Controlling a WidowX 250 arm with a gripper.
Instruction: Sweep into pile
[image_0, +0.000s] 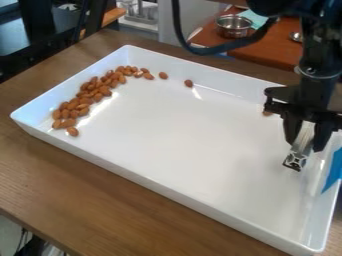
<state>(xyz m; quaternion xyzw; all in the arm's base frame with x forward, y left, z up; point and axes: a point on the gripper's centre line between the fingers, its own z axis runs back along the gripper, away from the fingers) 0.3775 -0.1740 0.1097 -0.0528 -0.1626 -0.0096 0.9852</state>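
We've got a brown wooden table (73, 175), grain showing, running under the whole work area. Its far corner is in view toward upper left; near edge cuts across lower left. Directly on it: one big white tray (167, 189), rectangular, upright, low walls, glossy finish. We see bare wood along its long front side, at its left end and behind its back wall. Tray's long sides slant from upper left to lower right in our camera view.
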